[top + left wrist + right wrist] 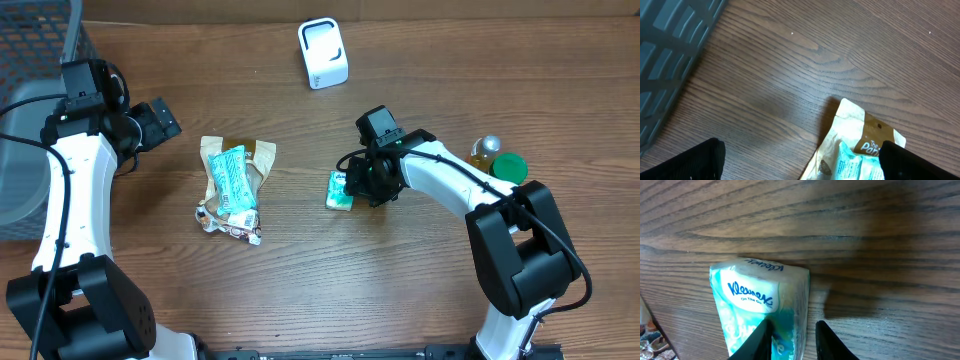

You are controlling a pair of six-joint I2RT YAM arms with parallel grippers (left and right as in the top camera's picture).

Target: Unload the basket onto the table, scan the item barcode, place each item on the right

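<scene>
Two dark fingers of the right pincer fill the bottom of the right wrist view. They stand narrowly apart and straddle the near right edge of the tissue pack. One finger lies over the pack's film and the other is over bare wood just beside its edge. They do not yet pinch the film.

The pack lies flat on the surface directly ahead of this pincer. Its long axis runs away from the fingers, tilted slightly, with the logo end farthest off. The logo face is up and no barcode shows, so the code is probably on the underside or an end.

In the overhead view the pack sits by the right arm, its long axis pointing roughly toward the far edge, where the white scanner stands well apart. Any lift would likely have to carry the pack that way and turn it over.

The left pincer has its jaws spread wide and is empty. It hovers beside the snack wrappers, so it is farther from the pack than the right one.
</scene>
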